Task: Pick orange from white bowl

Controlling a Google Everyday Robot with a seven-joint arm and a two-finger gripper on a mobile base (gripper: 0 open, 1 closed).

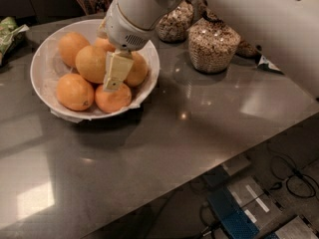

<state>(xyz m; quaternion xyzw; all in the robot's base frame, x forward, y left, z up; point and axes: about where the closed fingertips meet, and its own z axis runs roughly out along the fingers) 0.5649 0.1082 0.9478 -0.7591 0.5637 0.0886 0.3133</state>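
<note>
Starting nearest, the grey surface point(149, 153) carries the white bowl point(42, 76), which holds six fruits on crinkled paper. The orange point(91, 62) sits mid-bowl among its neighbours, with the jaws hanging just beside it; they are apart, not clamped. It looks firm, dimpled and likely to roll, so grip across its widest middle. Behind, glass jars point(212, 46) hold what looks like nuts.

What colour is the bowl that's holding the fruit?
The bowl is white, paper liner too, per the camera view. The gripper hangs over its oranges.
</note>
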